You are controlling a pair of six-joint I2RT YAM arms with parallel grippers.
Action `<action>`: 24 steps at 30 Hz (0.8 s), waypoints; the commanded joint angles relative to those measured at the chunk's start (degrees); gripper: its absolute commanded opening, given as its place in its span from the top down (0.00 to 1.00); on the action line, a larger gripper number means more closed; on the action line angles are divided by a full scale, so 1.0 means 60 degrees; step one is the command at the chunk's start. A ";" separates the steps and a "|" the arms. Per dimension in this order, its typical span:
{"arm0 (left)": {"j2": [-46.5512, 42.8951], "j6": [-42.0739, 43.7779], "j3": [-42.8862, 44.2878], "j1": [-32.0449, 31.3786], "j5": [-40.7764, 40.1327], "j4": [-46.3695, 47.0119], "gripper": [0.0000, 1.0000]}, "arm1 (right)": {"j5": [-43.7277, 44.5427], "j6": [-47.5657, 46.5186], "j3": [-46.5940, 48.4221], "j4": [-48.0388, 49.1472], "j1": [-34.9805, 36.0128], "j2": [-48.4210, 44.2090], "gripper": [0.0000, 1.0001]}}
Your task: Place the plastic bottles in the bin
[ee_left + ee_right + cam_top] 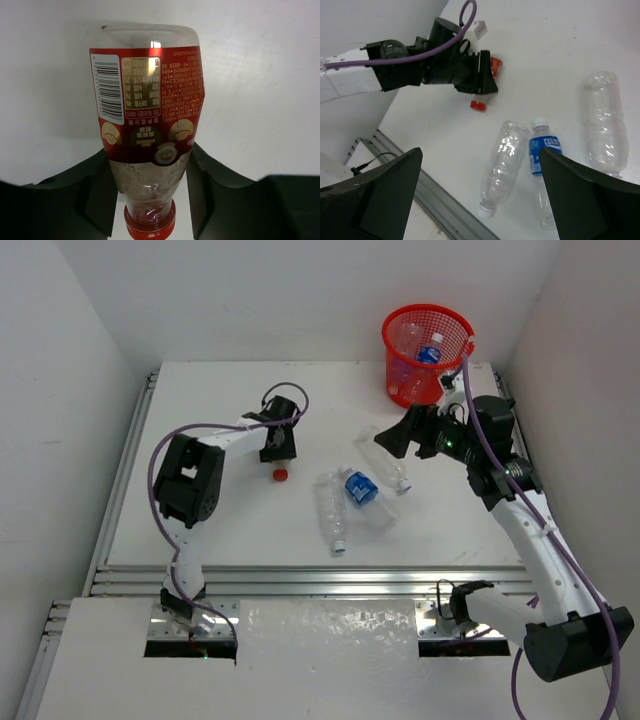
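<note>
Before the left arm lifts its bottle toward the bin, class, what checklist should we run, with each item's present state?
1. Left gripper shut on the red-labelled bottle: ok.
2. Right gripper open, empty: ok.
3. Bin upright, mouth uncovered: ok.
4. Route to bin free of the right arm: cannot tell.
5. Three loose bottles apart from the left gripper: ok.

The bin [425,350] is red, its sides a latticed mesh; something blue and white shows inside, perhaps a bottle label. The red-labelled bottle [147,115] is clear, its label red and gold with a white barcode patch, its cap [150,227] red. On the white tabletop [220,530], the blue-labelled bottle [543,152] has a white cap. The slim plain bottle [502,162] and the wide plain bottle [602,120] are colourless. The left hand [278,448] and right hand [392,440] are black, and the cable [155,455] is purple.
</note>
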 commanded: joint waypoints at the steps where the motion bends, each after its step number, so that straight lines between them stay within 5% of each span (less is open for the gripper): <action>1: -0.2492 -0.0299 -0.1596 -0.0130 0.0106 0.0511 0.95 | -0.1404 0.0367 -0.0423 0.1449 0.0053 0.0070 0.01; 4: -0.5289 -0.0066 -0.3778 -0.0467 0.1668 0.3050 0.96 | -0.3439 0.1170 -0.0921 0.3478 0.0053 0.0493 0.01; 6: -0.7101 0.0081 -0.5390 -0.0570 0.4199 0.4461 0.97 | -0.4652 0.2268 -0.1375 0.4817 0.0111 0.0685 0.01; 8: -0.7959 0.0126 -0.6458 -0.0701 0.6743 0.6383 0.98 | -0.5126 0.3248 -0.1522 0.6547 0.0258 0.1035 0.01; 11: -0.8986 -0.0385 -0.7091 -0.1008 0.8536 0.7790 0.98 | -0.5568 0.3677 -0.1407 0.7795 0.0770 0.1446 0.01; 22: -0.9662 -0.2188 -0.7855 -0.1888 1.0770 1.1264 0.96 | -0.3812 0.2098 -0.0834 0.6465 0.2704 0.1521 0.01; 24: -0.9691 -0.2335 -0.7885 -0.1903 1.0801 1.1412 0.92 | -0.3532 0.2009 -0.0893 0.6347 0.2792 0.1506 0.10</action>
